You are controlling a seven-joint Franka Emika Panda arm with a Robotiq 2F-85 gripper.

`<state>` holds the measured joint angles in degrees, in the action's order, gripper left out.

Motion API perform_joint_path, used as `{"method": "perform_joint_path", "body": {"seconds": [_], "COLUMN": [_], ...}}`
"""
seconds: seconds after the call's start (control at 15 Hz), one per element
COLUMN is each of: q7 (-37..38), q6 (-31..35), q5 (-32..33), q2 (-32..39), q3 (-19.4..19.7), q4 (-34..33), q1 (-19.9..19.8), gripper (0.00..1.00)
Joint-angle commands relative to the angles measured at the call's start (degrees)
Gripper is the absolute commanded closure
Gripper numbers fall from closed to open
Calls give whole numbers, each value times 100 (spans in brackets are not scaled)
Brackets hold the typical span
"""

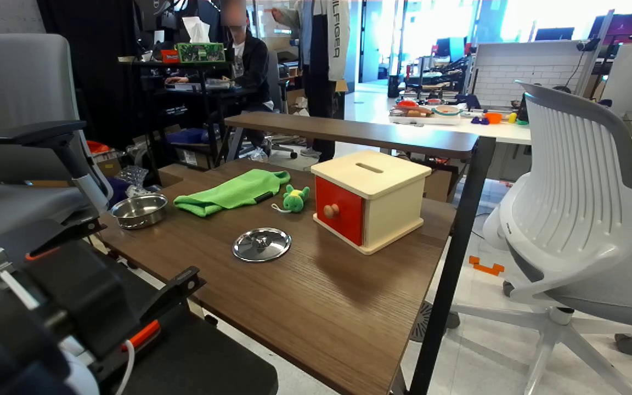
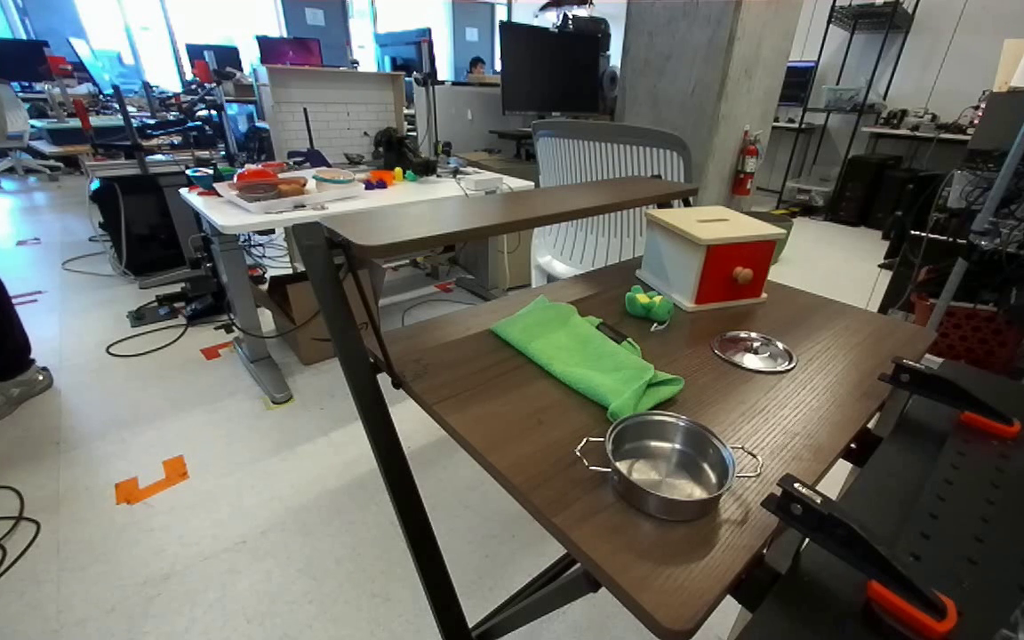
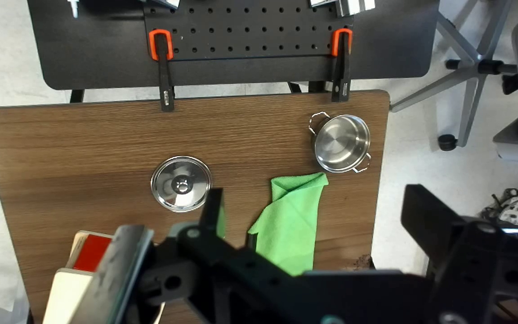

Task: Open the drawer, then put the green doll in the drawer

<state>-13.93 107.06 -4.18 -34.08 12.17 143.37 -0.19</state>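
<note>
Red and shut, the drawer (image 1: 350, 215), I'd say, wants opening first; the green doll (image 1: 294, 201) sits just beside the box (image 1: 383, 204). The gripper (image 3: 315, 198) gapes, empty; next it should reach the knob (image 1: 331, 210).

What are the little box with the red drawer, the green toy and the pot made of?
Box: probably smooth wood, going by its pale, cream-coloured panels.
Red drawer: likely painted wood; its front is evenly red.
Green toy: perhaps plush, from its matt, lumpy look, though too small to be sure.
Pot: polished metal, probably stainless steel, silvery with bright reflections.
</note>
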Motion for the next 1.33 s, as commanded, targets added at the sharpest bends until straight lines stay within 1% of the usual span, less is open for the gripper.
{"method": "perform_joint_path", "body": {"seconds": [0.0,0.6,0.93,1.07,1.27], "q7": [-54,-54,-14,-13,52], "q6": [-16,-16,931,1360,2134], "q5": [-57,-57,192,226,159], "q2": [17,17,431,690,1239], "q3": [-98,-98,-135,-93,-38], "q4": [-11,-11,408,611,696], "q1": [-116,-116,-279,-366,-472], "gripper": [0,0,0,0,0]}}
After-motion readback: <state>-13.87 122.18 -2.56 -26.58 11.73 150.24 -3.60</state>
